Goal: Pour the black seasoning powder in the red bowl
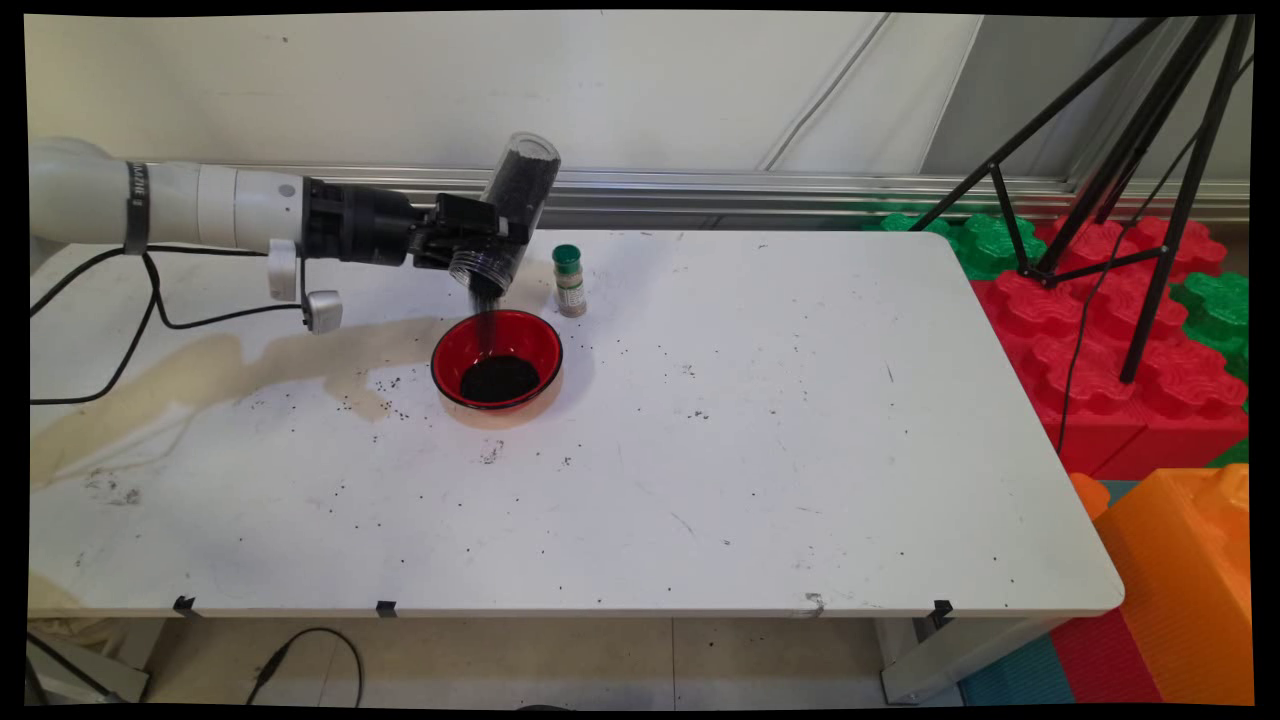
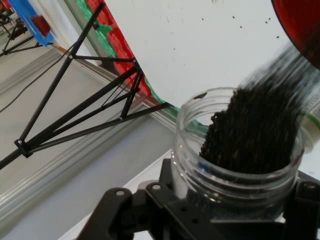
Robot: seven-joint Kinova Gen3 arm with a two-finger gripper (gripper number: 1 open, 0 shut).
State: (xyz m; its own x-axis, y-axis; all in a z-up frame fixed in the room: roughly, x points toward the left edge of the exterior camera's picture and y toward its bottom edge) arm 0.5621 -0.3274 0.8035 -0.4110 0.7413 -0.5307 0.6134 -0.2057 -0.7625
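the clear jar [image 1: 508, 215] of dark grains is tipped mouth-down, clamped in the gripper [image 1: 478, 243] over the table's [image 1: 760, 450] far left part. a thin dark stream [image 1: 486, 325] falls into the red bowl [image 1: 497, 360] right under it. a small green-capped spice bottle [image 1: 569, 281] stands at the bowl's 1 o'clock, and loose grains speckle the tabletop.

No readable text: the small spice bottle [image 1: 570, 282], at 1 o'clock from the red bowl [image 1: 497, 360], carries an illegible label.
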